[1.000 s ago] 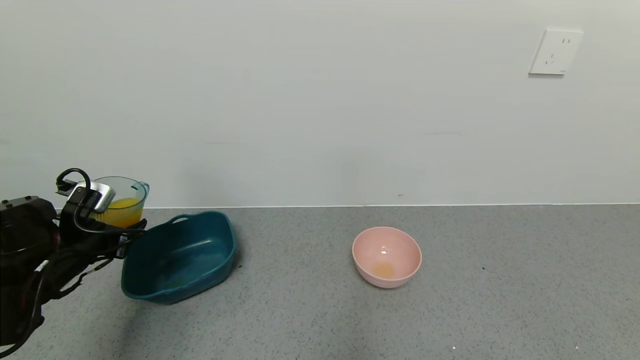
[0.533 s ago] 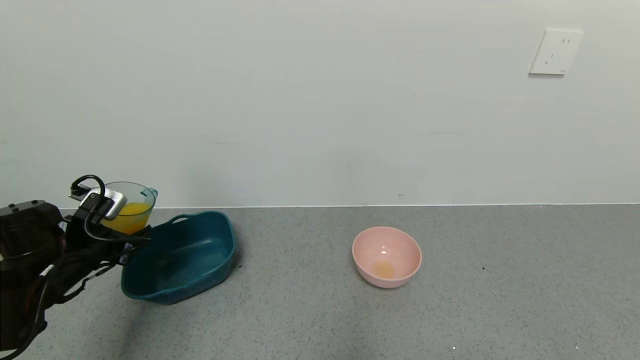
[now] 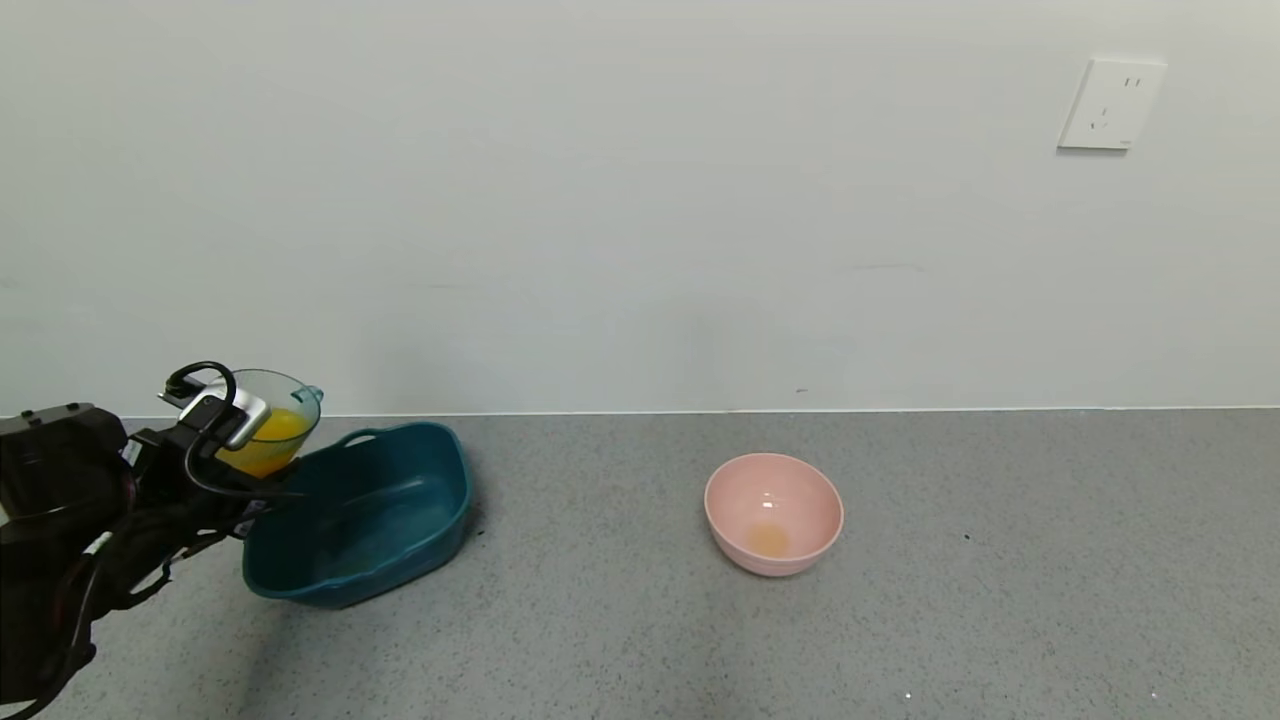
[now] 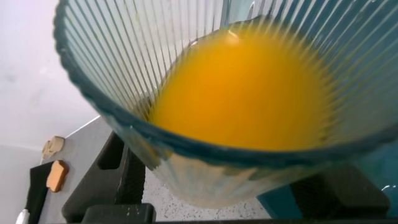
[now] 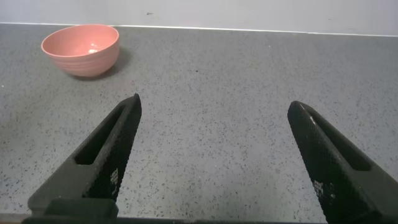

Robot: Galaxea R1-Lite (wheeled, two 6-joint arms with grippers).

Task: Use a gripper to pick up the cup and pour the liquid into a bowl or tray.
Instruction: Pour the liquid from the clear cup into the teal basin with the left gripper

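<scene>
From the head camera, we see the left gripper point(image 3: 235, 455) at the far left, pinching the cup point(image 3: 275, 425) just above the far-left end of the teal tub point(image 3: 400, 520). Over the past second the cup has drifted right and tipped further toward the tub, so its rim tab now points over the loop handle. The orange liquid point(image 3: 270, 432) slants toward that low side, but nothing has spilled yet; we judge the pour to be about to start. A pink bowl point(image 3: 773, 513), with a faint orange stain at its bottom, sits well apart to the right on the grey speckled countertop point(image 3: 1000, 580). Behind it runs a pale wall with a white socket point(image 3: 1110, 104) at upper right.

From the left wrist, we look straight into the ribbed cup point(image 4: 124, 74); the liquid point(image 4: 242, 93) pools against one side, and dark gripper fingers point(image 4: 112, 180) press the cup's wall.

From the right wrist, the right gripper point(image 5: 214, 155) hangs idle over the counter point(image 5: 211, 81), its jaws spread wide, the pink bowl point(image 5: 81, 48) beyond them.
</scene>
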